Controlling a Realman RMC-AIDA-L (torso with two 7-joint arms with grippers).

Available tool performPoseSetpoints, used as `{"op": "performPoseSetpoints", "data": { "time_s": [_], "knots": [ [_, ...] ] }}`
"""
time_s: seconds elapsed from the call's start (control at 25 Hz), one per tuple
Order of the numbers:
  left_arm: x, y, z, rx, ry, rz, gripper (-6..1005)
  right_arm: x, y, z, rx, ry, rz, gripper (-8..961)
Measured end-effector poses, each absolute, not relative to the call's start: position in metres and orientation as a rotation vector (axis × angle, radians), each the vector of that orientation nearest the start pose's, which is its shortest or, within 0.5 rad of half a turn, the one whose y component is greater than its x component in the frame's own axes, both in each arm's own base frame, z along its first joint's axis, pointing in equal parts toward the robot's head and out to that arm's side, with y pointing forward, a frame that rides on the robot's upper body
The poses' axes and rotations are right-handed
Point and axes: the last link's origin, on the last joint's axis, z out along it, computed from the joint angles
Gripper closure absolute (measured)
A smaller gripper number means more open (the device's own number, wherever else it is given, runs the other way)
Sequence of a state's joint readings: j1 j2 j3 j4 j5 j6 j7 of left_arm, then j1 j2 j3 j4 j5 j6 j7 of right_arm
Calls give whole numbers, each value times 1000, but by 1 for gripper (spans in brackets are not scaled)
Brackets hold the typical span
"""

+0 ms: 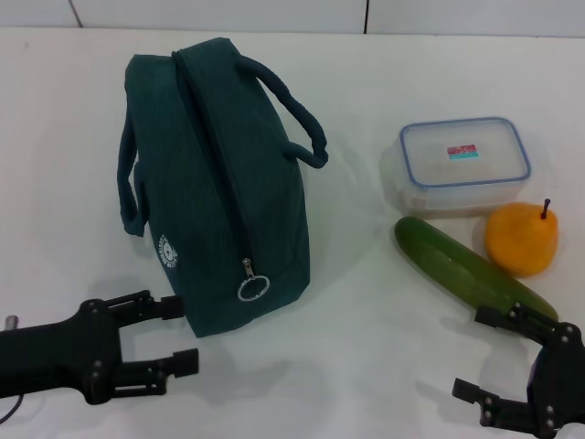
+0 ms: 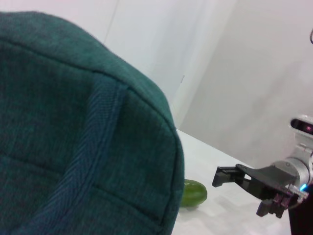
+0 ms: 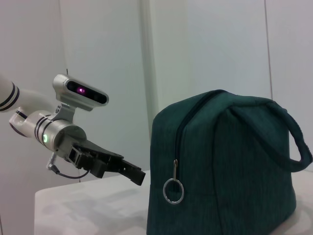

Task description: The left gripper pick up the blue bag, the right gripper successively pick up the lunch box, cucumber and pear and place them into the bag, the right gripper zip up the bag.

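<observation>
Nothing is packed yet: the blue bag (image 1: 215,183) stands zipped mid-counter, the lunch box (image 1: 464,157), cucumber (image 1: 468,268) and pear (image 1: 521,239) lie toward the right edge (untouched), and the left claw (image 1: 172,335) and right claw (image 1: 483,358) wait spread, empty, at the near edge.

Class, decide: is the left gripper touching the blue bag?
Apart. In the right wrist view, a narrow gap shows between the open left gripper and the blue bag.

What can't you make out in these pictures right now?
- Inside of the blue bag: zipper closed in the head and right wrist views.
- Lunch box contents: too unclear through its lid.
- Cucumber: near end hidden behind the open right hand; left wrist view shows only its tip behind the bag.
- Pear: head view only.
</observation>
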State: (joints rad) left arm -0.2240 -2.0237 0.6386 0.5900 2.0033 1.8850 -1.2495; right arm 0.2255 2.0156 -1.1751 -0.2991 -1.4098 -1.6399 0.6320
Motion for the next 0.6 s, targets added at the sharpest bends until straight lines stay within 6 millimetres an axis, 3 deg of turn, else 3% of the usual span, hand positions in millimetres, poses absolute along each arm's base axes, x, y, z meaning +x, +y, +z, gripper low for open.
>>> {"op": "performPoseSetpoints", "data": {
  "time_s": [0.32,0.6],
  "knots": [
    [-332,219,50,-2578,-1260,-985,178,317,205,-39,-2618,269,931,94],
    [-333,238,90,-2379,-1376,-1074,188,316,205,-41,-2623,276,937,96]
  ]
}}
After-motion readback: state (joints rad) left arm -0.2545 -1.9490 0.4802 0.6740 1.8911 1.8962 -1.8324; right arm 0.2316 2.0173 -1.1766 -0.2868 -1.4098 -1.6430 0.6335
